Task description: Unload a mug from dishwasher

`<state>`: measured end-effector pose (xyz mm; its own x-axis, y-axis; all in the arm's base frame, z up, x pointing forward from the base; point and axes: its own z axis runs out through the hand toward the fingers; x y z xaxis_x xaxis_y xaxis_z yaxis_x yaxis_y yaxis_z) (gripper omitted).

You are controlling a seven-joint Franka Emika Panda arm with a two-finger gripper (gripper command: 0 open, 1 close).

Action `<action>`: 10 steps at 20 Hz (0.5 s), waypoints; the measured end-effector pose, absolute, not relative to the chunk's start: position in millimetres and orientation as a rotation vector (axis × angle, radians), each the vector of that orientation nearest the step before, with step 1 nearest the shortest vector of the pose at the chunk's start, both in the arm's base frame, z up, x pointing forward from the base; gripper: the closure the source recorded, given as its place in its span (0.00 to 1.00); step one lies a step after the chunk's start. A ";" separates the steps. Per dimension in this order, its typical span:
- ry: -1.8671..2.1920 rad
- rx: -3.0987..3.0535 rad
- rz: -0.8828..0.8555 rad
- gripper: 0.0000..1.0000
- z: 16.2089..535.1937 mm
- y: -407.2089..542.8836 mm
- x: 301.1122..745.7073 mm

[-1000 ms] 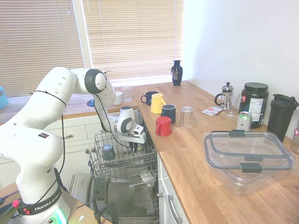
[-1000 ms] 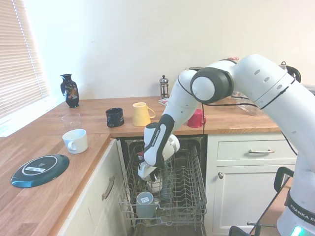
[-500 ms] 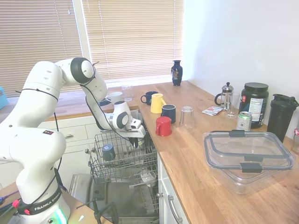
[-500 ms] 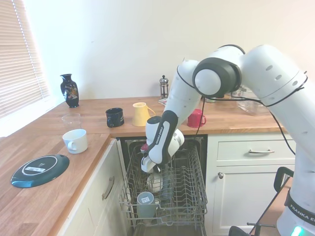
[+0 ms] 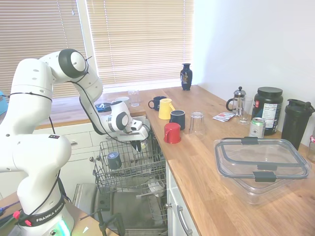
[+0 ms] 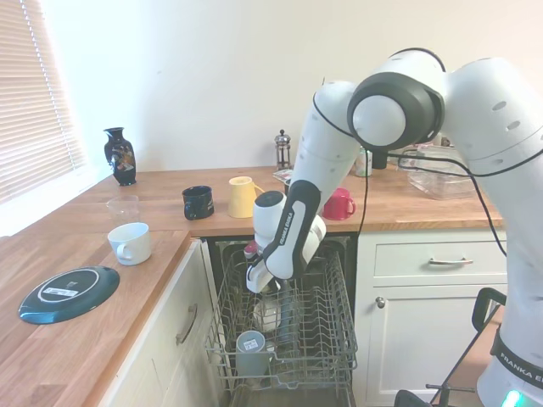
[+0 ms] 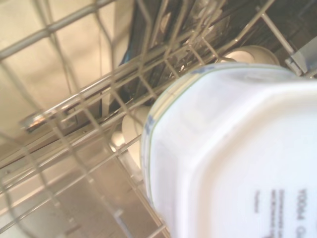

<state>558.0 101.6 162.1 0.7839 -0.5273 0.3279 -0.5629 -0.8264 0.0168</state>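
Note:
The dishwasher's grey wire rack (image 5: 129,172) is pulled out over the dropped door (image 5: 132,212), below the wooden counter. My gripper (image 5: 141,144) hangs just above the rack's back right part, near the counter edge. It is shut on the mug (image 5: 143,144), a small pale one lifted clear of the wires. From the other side, the gripper (image 6: 265,286) and the mug (image 6: 267,287) hover over the rack (image 6: 327,326). Close in the wrist view, the mug's white base (image 7: 237,163) with small print fills the picture, with rack wires behind it.
A dark blue-grey mug (image 5: 113,160) and a white piece (image 6: 265,315) stay in the rack. On the counter beside it stand a red mug (image 5: 172,132), a yellow mug (image 5: 166,108), two dark mugs, a glass (image 5: 197,123) and a large plastic container (image 5: 261,164). A white cup (image 6: 130,242) and a dark plate (image 6: 68,292) sit on the other counter.
The arm has risen and drawn back from the rack, lifting the gripper with the mug from down among the wires to just above them.

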 end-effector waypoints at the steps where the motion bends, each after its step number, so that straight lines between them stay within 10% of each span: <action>1: -0.873 2.858 0.478 1.00 164.2 104.3 553.4; 10: -0.890 2.834 0.536 1.00 208.5 85.2 521.4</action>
